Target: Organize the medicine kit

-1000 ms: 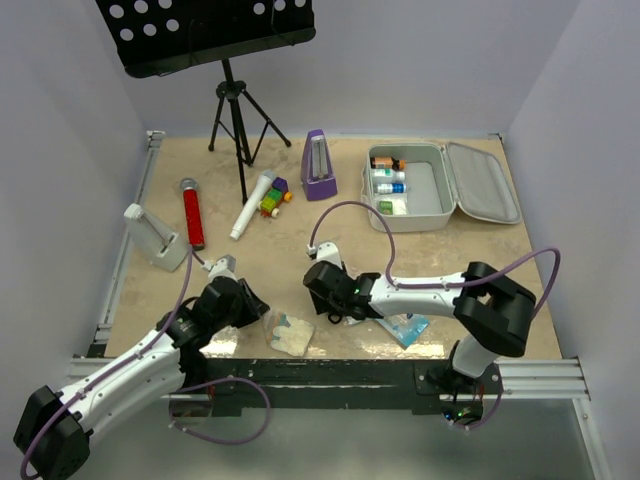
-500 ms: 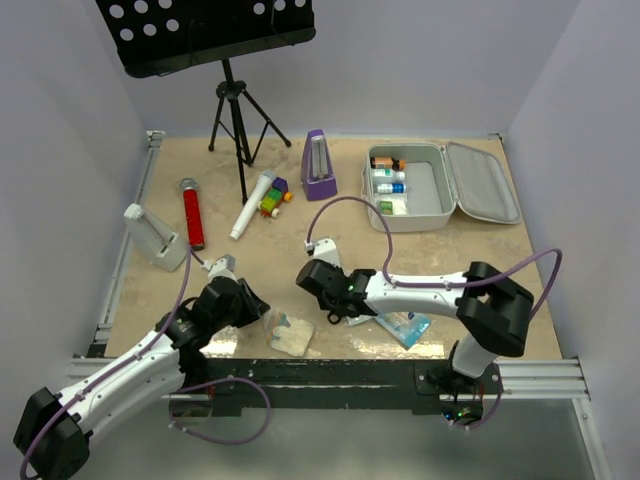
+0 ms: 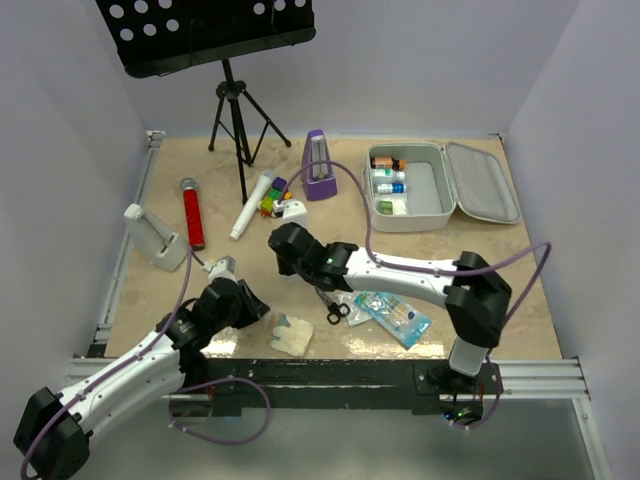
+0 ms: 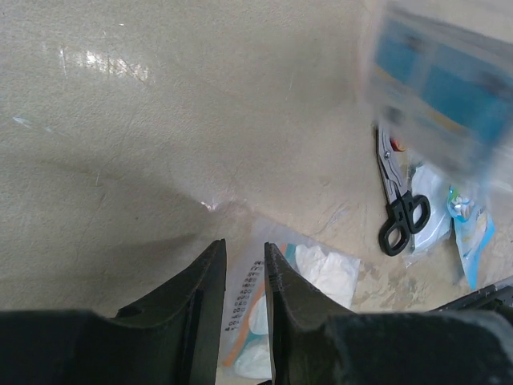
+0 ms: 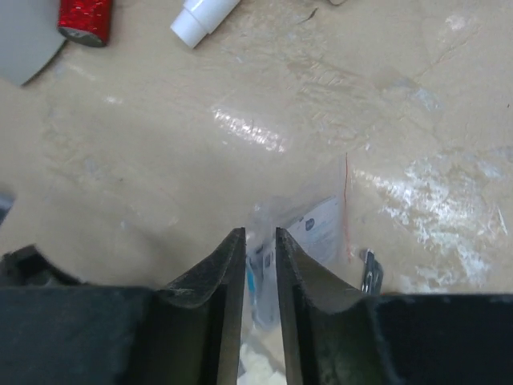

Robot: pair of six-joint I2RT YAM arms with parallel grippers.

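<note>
The medicine kit (image 3: 428, 188) lies open at the back right, lid (image 3: 485, 182) flat to its right, small bottles (image 3: 388, 186) along its left side. My right gripper (image 3: 283, 250) is at mid-table. In the right wrist view it (image 5: 260, 233) is shut on a clear plastic packet (image 5: 321, 228) with a blue-white label; the left wrist view shows this packet blurred (image 4: 433, 88). My left gripper (image 3: 252, 306) sits low with its jaws nearly together (image 4: 244, 245) just above a gauze packet (image 4: 321, 273), which lies near the front edge (image 3: 290, 333). Scissors (image 3: 334, 307) and blue packets (image 3: 395, 315) lie under the right arm.
A purple metronome (image 3: 319, 168) stands left of the kit. A music stand's tripod (image 3: 235, 110) is at the back. A red microphone (image 3: 192, 215), a white microphone (image 3: 253, 203), a coloured toy (image 3: 272, 200) and a grey-white stand (image 3: 155, 238) lie at the left.
My right gripper has moved left and away from the front edge with the clear packet, uncovering the scissors and blue packets. The left arm has not moved.
</note>
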